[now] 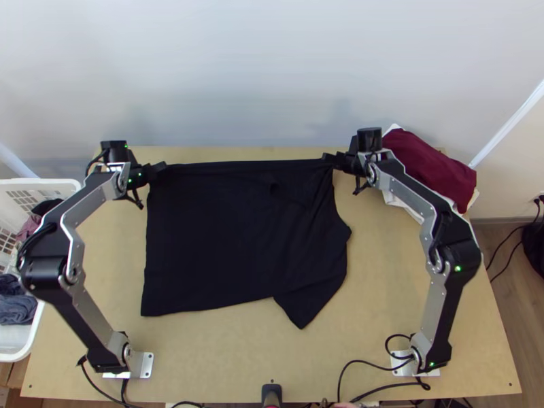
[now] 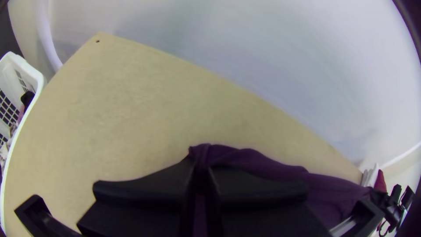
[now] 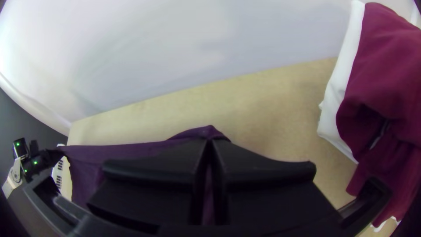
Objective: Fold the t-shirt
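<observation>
A dark t-shirt (image 3: 118, 150) stretches taut between the right end effector (image 1: 330, 158), its black fingers pinching one stretch of edge, and the left end effector (image 1: 158, 168) at the far corner. Maroon cloth (image 3: 390, 66) lies against white cloth (image 3: 335, 96) on the tabletop (image 3: 272, 96), near a pale wall (image 3: 175, 44).

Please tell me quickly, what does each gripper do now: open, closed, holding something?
Left gripper: closed on one end of the dark t-shirt's far edge.
Right gripper: closed on the other end of that edge.

T-shirt (image 1: 204, 238) is matt cloth & tbl (image 1: 387, 285) smooth wood.
</observation>
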You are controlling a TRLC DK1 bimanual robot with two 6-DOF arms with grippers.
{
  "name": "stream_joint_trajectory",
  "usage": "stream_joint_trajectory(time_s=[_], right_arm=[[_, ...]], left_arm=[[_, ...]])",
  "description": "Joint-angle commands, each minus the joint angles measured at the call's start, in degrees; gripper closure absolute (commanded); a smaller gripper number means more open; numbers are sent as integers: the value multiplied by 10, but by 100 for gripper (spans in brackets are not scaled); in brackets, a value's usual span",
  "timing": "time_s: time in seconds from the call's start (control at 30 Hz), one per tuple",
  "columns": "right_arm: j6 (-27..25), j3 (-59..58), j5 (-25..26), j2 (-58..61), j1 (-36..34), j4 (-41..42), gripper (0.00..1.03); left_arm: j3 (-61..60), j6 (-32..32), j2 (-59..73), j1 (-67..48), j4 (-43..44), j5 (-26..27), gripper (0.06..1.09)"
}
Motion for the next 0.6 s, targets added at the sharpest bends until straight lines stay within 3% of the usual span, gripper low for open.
stream_joint_trajectory(time_s=[0.0, 0.17, 0.57], right_arm=[[24, 58, 6, 32, -22, -40, 100], [41, 122, -1, 62, -23, -131, 100], [43, 106, -2, 34, -7, -226, 100]], left_arm=[[61, -23, 38, 6, -50, -2, 105], [100, -33, 50, 11, -118, 59, 105], [8, -9, -69, 25, -163, 96, 105]])
